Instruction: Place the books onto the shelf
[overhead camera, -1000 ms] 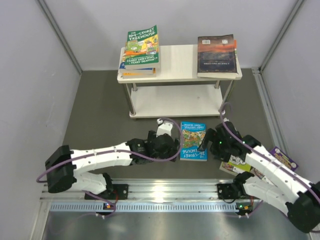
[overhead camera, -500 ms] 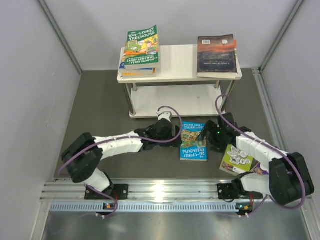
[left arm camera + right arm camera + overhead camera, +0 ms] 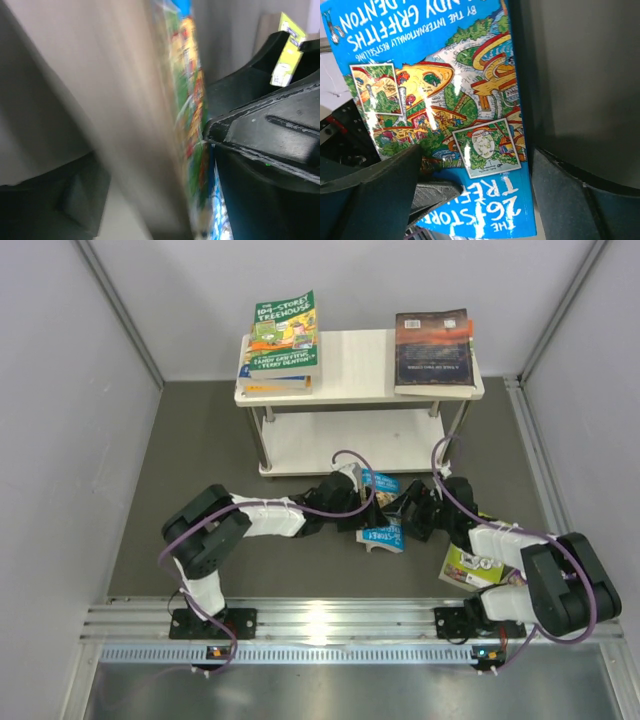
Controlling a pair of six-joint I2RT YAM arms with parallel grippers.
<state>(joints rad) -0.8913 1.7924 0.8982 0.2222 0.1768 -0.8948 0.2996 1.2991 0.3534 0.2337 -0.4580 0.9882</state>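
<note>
Where the two arms are bolted to the metal rail (image 3: 320,625) at the near edge, both are seen bent low and inward over the dark floor (image 3: 190,470). Just past the rail, a lime-green book (image 3: 468,565) is laid flat on the floor, partly covered by the right arm.

A little farther out, the left gripper (image 3: 350,506) and the right gripper (image 3: 406,512) are set face to face, near each other. A blue book (image 3: 382,534) is found between them, tipped up off the floor on its right edge, with its cartoon cover turned toward the right gripper. In the right wrist view its fingers (image 3: 370,195) are spread wide, the glossy cover is stretched across the gap, and nothing is seen pinched. In the left wrist view the book is shown edge-on and blurred, with a black part touching its cover. Whether the left fingers are spread or clamped on it cannot be told.

Beyond the grippers the shelf (image 3: 355,365) is stood against the back wall. On the left end of its top board a stack of books (image 3: 283,335) with a green cover uppermost is piled. A dark brown book (image 3: 433,350) is laid flat on the right end, well apart from the stack.
</note>
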